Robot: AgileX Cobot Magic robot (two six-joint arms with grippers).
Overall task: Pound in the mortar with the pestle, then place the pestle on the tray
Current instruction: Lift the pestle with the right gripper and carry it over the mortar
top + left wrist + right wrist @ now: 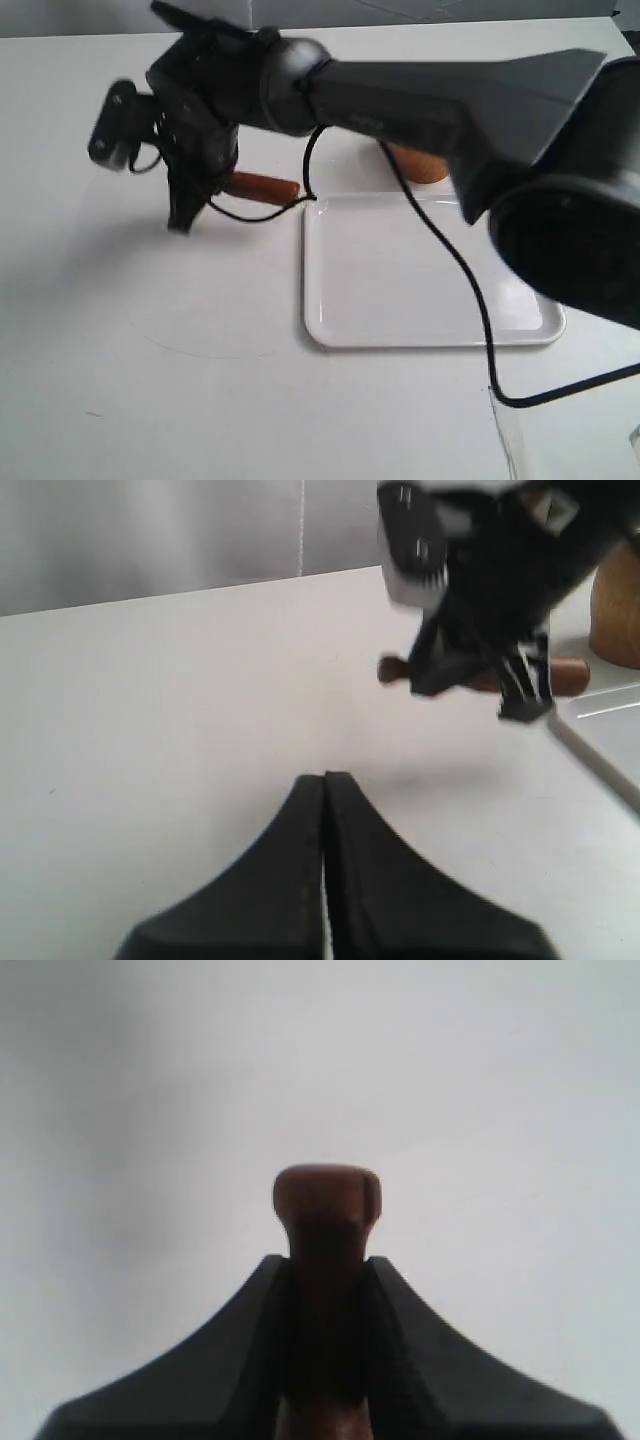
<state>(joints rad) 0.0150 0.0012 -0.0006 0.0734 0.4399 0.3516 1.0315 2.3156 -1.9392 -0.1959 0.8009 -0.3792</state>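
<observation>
My right arm reaches across to the left, and its gripper (192,198) is shut on the dark reddish-brown pestle (264,187), which it holds about level just left of the tray. In the right wrist view the pestle's knob (325,1195) sticks out past the fingertips of that gripper (326,1265). The left wrist view shows the pestle (568,675) crossways in the right gripper (478,683). The light brown mortar (420,165) stands behind the white tray (430,300), mostly hidden by the arm. My left gripper (324,778) is shut on nothing, above bare table.
A black cable (455,260) hangs from the right arm across the tray and off its front right corner. The mortar (615,605) and a tray corner (600,735) sit at the edge of the left wrist view. The tabletop is white.
</observation>
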